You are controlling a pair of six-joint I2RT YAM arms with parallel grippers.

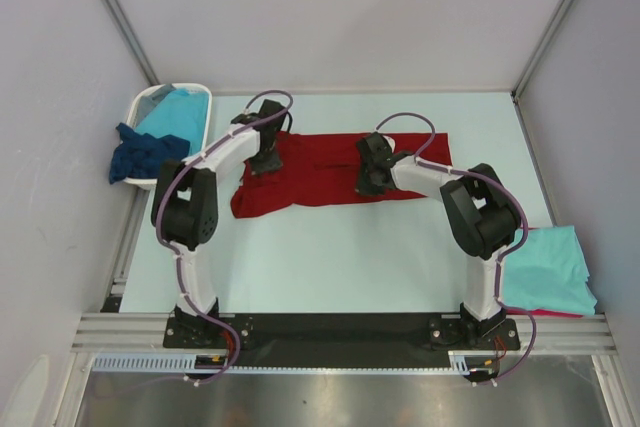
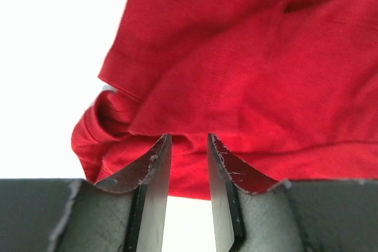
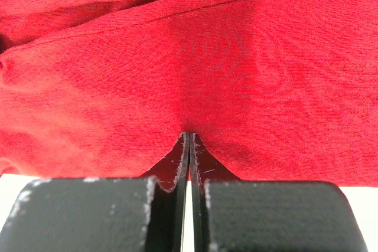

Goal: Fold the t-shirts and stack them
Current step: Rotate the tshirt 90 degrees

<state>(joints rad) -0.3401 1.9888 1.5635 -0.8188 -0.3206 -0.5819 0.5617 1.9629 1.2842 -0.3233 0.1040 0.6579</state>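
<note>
A dark red t-shirt (image 1: 325,169) lies spread and partly folded across the far middle of the table. My left gripper (image 1: 265,161) is at its left end. In the left wrist view its fingers (image 2: 155,163) stand apart, with the bunched red cloth (image 2: 248,75) at the tips of the left gripper (image 2: 189,138). My right gripper (image 1: 370,183) is on the shirt's near edge, right of centre. In the right wrist view the right gripper (image 3: 190,135) is shut, its tips on the flat red cloth near the edge.
A white basket (image 1: 138,107) at the far left holds a turquoise shirt (image 1: 182,113). A navy shirt (image 1: 140,157) hangs over its near side. At the near right a folded turquoise shirt (image 1: 545,267) lies on another red one (image 1: 545,313). Frame posts stand at the corners.
</note>
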